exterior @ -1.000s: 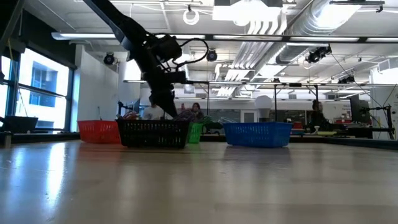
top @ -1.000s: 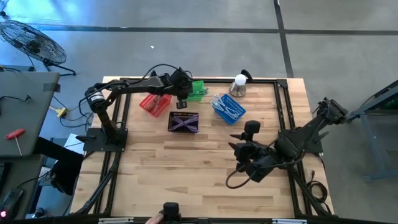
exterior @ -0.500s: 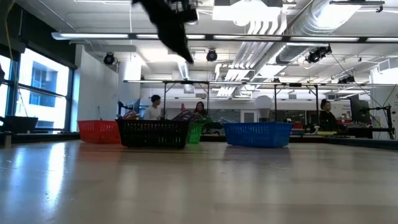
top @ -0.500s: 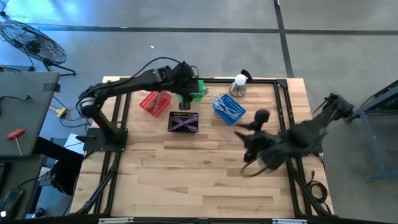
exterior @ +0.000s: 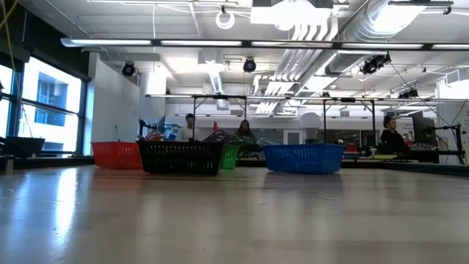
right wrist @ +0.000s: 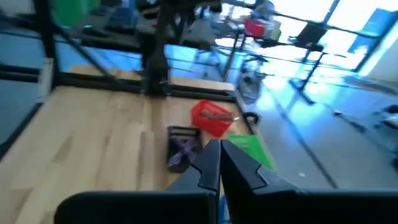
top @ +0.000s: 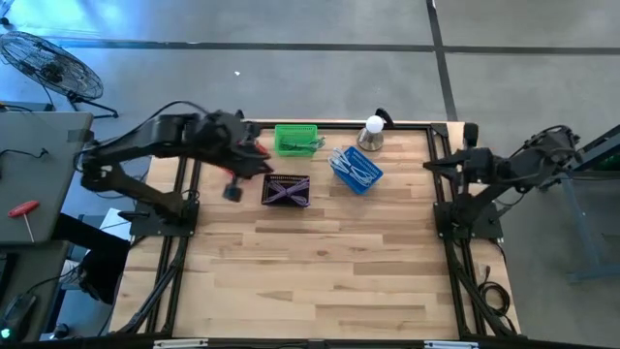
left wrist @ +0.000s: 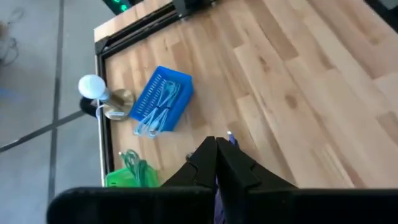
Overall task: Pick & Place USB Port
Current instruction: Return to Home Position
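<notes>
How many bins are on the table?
4. Red bin leftmost, mostly hidden under the left arm from above; black bin nearer the middle; green bin at the far edge; blue bin rightmost.

The desk [top: 320, 262] is of pale wood planks with a black frame [top: 339, 125] along its edges, and it fills the middle of the high view. Four bins sit in its upper part. The green bin [top: 295, 139] is at the top edge, with the black bin [top: 286, 190] just below it. The blue bin [top: 356, 169] lies to their right, turned askew. The red bin [exterior: 117, 155] is leftmost in the low view. Right of the green bin, a white ball [top: 374, 124] stands on a metal base [top: 368, 142].
</notes>
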Robot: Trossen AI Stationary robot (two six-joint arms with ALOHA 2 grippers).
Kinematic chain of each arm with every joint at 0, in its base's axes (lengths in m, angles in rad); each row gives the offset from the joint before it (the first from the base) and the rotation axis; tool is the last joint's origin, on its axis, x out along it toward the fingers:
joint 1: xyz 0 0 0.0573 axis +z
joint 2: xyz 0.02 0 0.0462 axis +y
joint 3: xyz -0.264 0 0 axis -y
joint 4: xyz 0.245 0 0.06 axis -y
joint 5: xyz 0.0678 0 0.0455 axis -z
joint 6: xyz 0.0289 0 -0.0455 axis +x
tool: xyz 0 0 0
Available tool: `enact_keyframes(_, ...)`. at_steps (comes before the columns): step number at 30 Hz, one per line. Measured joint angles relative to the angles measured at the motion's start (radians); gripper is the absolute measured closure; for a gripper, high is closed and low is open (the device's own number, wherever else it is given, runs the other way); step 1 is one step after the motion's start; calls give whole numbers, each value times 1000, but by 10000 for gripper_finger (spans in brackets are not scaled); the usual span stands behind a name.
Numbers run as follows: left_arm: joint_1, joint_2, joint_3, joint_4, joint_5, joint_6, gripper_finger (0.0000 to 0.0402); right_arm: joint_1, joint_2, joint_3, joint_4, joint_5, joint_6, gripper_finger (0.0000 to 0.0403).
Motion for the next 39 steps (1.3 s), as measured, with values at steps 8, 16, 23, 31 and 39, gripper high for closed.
enact_keyframes(8, -20, -310, -351, 213, 65, -71, 401, 0, -330, -405, 303, -112, -47, 402)
enact_keyframes(16, -20, -662, -894, 764, 221, -153, 401, 0, -600, -796, 664, -248, -129, 402)
enact_keyframes(23, -19, -812, -1232, 1068, 245, -272, 401, 0, -696, -977, 767, -233, -146, 403)
enact_keyframes(31, -20, -845, -1473, 1281, 338, -386, 401, 0, -699, -1118, 869, -227, -141, 403)
enact_keyframes(39, -20, -844, -1659, 1511, 337, -433, 401, 0, -698, -1249, 988, -246, -189, 403)
